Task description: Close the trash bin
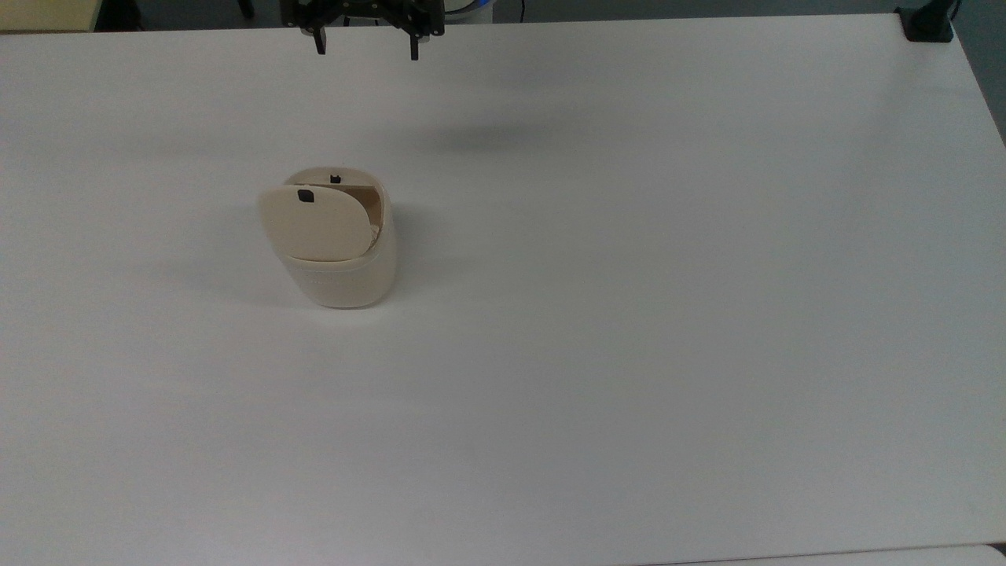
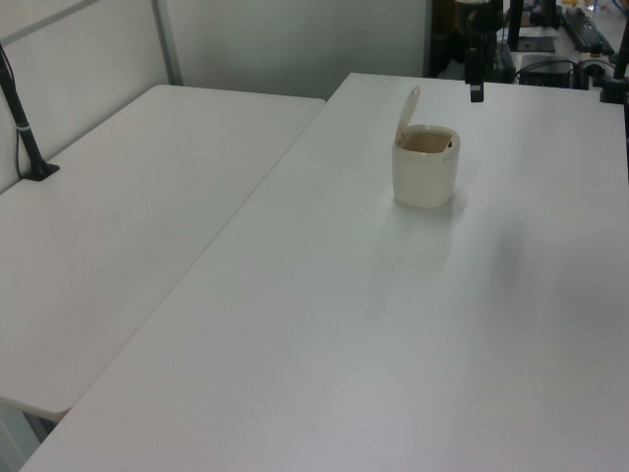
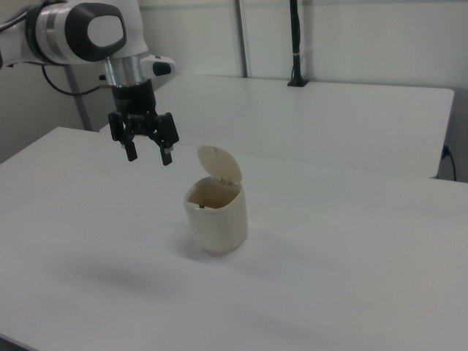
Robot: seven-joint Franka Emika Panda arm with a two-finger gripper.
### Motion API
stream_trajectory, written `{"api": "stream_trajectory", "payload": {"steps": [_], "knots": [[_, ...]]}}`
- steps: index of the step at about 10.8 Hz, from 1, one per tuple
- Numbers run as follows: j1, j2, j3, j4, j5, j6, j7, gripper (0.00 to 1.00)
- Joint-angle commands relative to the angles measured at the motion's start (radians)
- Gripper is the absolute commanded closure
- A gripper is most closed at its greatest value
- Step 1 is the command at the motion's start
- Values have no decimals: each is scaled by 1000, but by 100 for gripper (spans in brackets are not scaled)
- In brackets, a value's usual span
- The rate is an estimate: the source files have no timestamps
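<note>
Claw (image 3: 148, 152) hangs empty with fingers spread, well apart from the trash bin (image 3: 216, 218) on the counter (image 1: 629, 314); its lid (image 3: 220, 166) stands hinged upright, awaiting a downward push.

Lighting even and diffuse, apparently overhead; no hard highlights. White table (image 1: 629, 314) reads pale grey with a faint cool green cast in the top view, brighter toward the far edge, dimmer toward the near corners. Soft shadow of the trash bin (image 1: 339, 259) spreads to the top view's left; a second, fainter one lies on the top view's right of it. A diffuse smudge of shadow sits on the table below the gripper (image 1: 366, 47). In the right view the bin (image 3: 216, 216) casts a weak shadow toward the right view's lower left. The left view is soft and slightly washed out; background clutter there is indistinct.
</note>
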Motion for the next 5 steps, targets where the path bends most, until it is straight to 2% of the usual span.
{"api": "stream_trajectory", "payload": {"steps": [1,5], "knots": [[9,-11,-5,-4,-6,-8,17,0],[18,-11,-14,-4,-6,-9,17,0]]}}
